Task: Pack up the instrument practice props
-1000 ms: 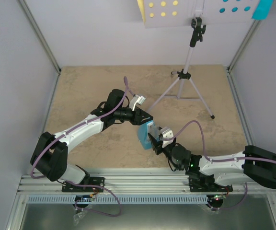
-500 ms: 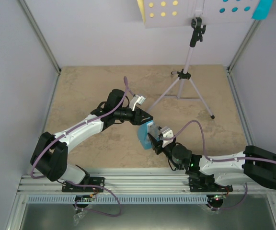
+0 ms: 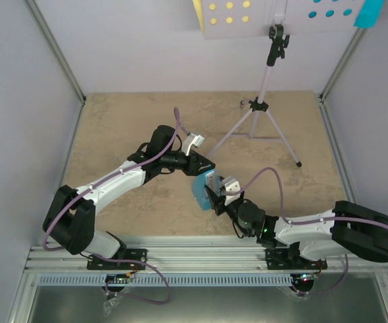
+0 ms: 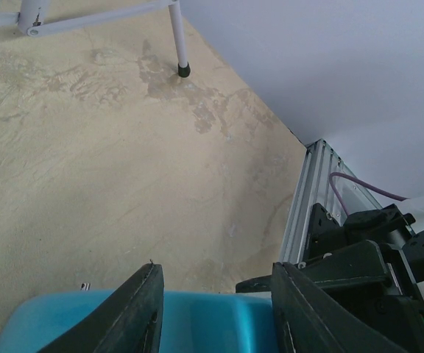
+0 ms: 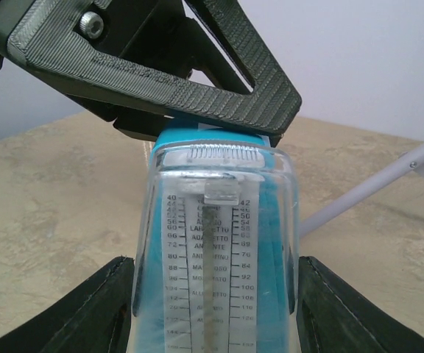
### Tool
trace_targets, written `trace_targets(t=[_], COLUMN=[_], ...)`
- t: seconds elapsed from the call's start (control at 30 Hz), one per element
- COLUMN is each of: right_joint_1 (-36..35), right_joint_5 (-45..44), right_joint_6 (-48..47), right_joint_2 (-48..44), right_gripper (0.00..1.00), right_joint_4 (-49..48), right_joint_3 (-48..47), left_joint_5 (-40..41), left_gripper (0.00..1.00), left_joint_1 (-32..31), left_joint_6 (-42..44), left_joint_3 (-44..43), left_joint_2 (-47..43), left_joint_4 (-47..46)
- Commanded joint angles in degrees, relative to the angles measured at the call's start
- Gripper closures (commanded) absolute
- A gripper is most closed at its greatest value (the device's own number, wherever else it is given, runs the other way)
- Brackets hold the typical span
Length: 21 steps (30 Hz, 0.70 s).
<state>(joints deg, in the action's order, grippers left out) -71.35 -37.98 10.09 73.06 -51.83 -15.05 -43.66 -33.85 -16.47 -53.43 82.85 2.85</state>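
Metronome: small blue pyramid metronome (image 3: 202,192) with clear front, held upright above the tan tabletop (image 3: 126,121), near the pale lilac tripod music stand (image 3: 265,101).
Right gripper (image 3: 211,196): spread wide, flanking its sides; holding it off the table.
Left gripper (image 4: 216,268): fingers apart over its top, probably steadying.

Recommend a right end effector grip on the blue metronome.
Take the metronome low on its two slanted side faces, coming from the near side, square to the clear scale front. It is held upright and tapers upward, so a high pinch may slip off; the left end effector crowds its top. The right end effector straddles it this way.
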Motion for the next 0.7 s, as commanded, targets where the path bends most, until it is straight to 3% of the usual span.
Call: trace_targets(t=[0.0, 0.67], right_joint_1=[-0.35, -3.35], right_joint_5=[1.58, -2.11], right_joint_6=[1.60, -2.95], right_joint_2=[2.24, 7.43], right_gripper=[0.51, 0.52], right_joint_4=[1.03, -0.10], right_joint_3=[-0.57, -1.21], left_joint_5=[0.15, -0.20], left_gripper=[0.57, 0.57], left_joint_1=[-0.03, -0.07], left_joint_6=[0.30, 0.08], left_joint_3=[-0.23, -0.10], left_joint_2=[0.33, -0.83], left_joint_4=[1.97, 1.81])
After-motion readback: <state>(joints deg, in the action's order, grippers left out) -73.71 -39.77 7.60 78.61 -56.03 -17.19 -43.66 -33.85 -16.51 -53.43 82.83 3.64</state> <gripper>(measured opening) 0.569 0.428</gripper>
